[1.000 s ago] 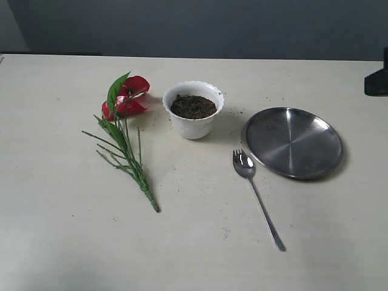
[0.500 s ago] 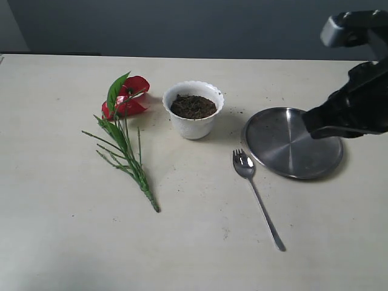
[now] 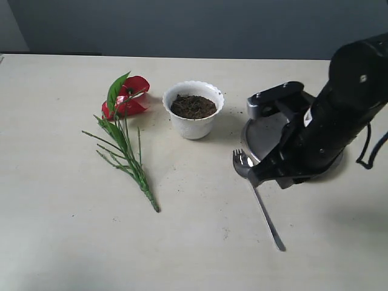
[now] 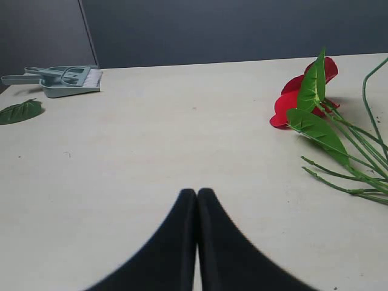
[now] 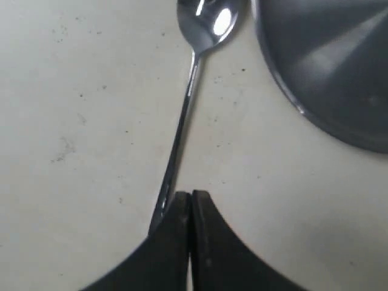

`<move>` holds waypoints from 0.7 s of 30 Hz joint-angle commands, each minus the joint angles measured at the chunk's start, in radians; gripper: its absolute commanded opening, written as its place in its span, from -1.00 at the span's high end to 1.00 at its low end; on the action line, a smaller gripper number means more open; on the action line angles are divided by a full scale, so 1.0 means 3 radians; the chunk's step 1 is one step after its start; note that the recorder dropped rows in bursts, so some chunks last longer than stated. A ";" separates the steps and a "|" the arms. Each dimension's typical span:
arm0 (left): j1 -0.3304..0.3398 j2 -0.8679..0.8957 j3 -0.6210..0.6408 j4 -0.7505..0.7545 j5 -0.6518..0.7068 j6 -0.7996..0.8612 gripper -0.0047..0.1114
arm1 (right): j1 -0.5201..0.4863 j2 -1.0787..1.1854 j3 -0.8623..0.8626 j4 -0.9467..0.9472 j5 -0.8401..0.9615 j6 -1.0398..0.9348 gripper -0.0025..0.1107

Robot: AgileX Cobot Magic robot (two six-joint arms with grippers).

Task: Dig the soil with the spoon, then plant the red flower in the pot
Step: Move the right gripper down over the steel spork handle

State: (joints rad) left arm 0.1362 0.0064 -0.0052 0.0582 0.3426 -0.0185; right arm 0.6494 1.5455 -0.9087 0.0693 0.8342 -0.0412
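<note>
With its jaws pressed together over the handle of the spoon (image 5: 182, 121), lying mid-counter beside the steel plate (image 5: 327, 66), the right gripper (image 5: 191, 209) risks shoving it aside unless opened.

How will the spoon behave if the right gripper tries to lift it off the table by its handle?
The spoon is probably stiff, being metal. Its polished, thin handle lies flat on the table, so it may slip or skate sideways. The shut right gripper would need to open first. The head seems heavier, so it may tilt down when lifted.
</note>
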 commanded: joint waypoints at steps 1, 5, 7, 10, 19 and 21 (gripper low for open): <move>-0.0001 -0.0021 0.0017 0.0022 -0.0020 -0.0002 0.91 | 0.0113 0.0266 -0.0015 -0.0053 -0.0258 0.0028 0.97; -0.0001 -0.0021 0.0017 0.0022 -0.0020 -0.0002 0.91 | 0.0130 0.0433 -0.0015 -0.0061 -0.0323 0.0028 0.97; -0.0001 -0.0021 0.0017 0.0022 -0.0020 -0.0002 0.91 | 0.0130 0.0503 -0.0015 -0.0067 -0.0367 0.0023 0.97; -0.0001 -0.0021 0.0017 0.0022 -0.0020 -0.0002 0.91 | 0.0130 0.0558 -0.0015 -0.0097 -0.0479 -0.0061 0.97; -0.0001 -0.0021 0.0017 0.0022 -0.0020 -0.0002 0.91 | 0.0130 0.0578 -0.0015 0.0014 -0.0755 -0.0040 0.82; -0.0001 -0.0021 0.0017 0.0022 -0.0020 -0.0002 0.91 | 0.0130 0.0578 -0.0015 0.0014 -0.0733 -0.0040 0.61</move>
State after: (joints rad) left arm 0.1362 0.0064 -0.0052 0.0582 0.3426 -0.0185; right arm 0.6882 1.7181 -0.9087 0.0738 0.6183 -0.0485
